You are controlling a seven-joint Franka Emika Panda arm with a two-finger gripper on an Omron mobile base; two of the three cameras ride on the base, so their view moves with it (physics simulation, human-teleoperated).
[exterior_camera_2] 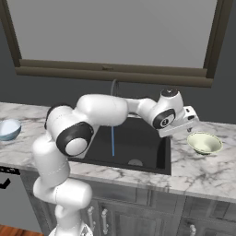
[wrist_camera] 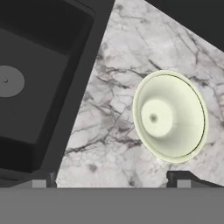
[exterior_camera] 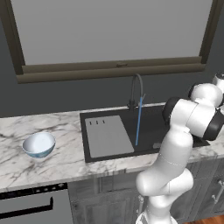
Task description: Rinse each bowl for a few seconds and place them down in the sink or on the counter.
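fingers (wrist_camera: 113,179) spread wide, empty, above yellow-green bowl (wrist_camera: 170,117) on surface (wrist_camera: 109,122) right of sink (exterior_camera_2: 138,147); water stream (exterior_camera_2: 113,140) running; blue bowl (exterior_camera: 39,144) left.

White marble, black basin: the colours on your counter (exterior_camera: 65,162)

You see grey veins running through the white counter, a black sink (exterior_camera: 153,127) with a flat grey panel (exterior_camera: 107,135), and a thin blue stream (exterior_camera: 138,122) under the dark faucet (exterior_camera: 136,89). One bowl (exterior_camera: 39,145) is white inside, light blue outside; the other bowl (exterior_camera_2: 204,143) is pale yellow-green. Dark grey cabinets (exterior_camera_2: 138,207) sit below, with your arm (exterior_camera_2: 99,113) white with dark joints.
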